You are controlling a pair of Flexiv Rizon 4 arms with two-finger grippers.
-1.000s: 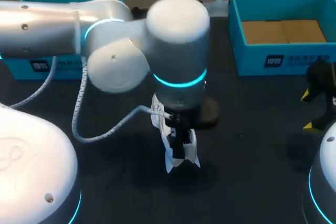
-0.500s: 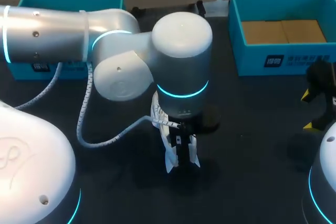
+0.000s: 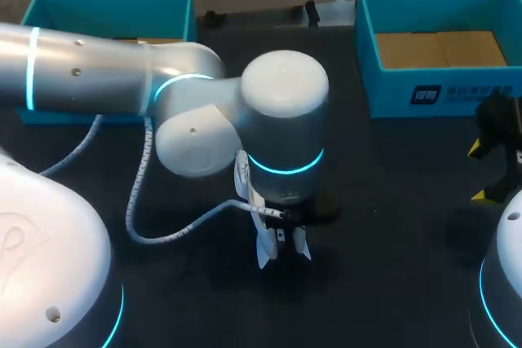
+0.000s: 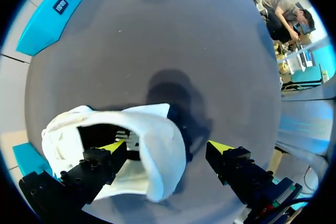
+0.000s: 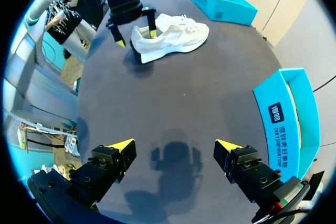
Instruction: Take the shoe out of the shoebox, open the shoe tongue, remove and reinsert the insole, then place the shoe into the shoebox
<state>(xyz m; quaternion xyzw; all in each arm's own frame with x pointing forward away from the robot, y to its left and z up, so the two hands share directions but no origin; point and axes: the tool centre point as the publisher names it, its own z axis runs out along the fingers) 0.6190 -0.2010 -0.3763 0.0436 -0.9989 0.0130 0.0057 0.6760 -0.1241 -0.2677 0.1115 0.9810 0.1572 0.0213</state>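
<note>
A white shoe [image 3: 263, 244] lies on the dark table near its middle, mostly hidden in the head view by my left arm's wrist. My left gripper [image 3: 283, 238] hangs over the shoe's heel end, open. In the left wrist view one fingertip [image 4: 113, 146] sits inside the shoe [image 4: 157, 140] opening; the other stands outside, clear of the heel wall. The right wrist view shows the whole shoe [image 5: 173, 34] on its sole with the left gripper [image 5: 135, 38] at its heel. My right gripper [image 3: 479, 173] is at the table's right edge, open and empty [image 5: 176, 144].
An open blue shoebox [image 3: 440, 91] with a brown cardboard floor [image 5: 286, 114] stands at the back right, near my right gripper. A second blue box [image 3: 106, 2] stands at the back left, with something white in it [image 5: 226, 6].
My left arm has come down over the shoe. The shoe and the right arm have stayed where they were.
</note>
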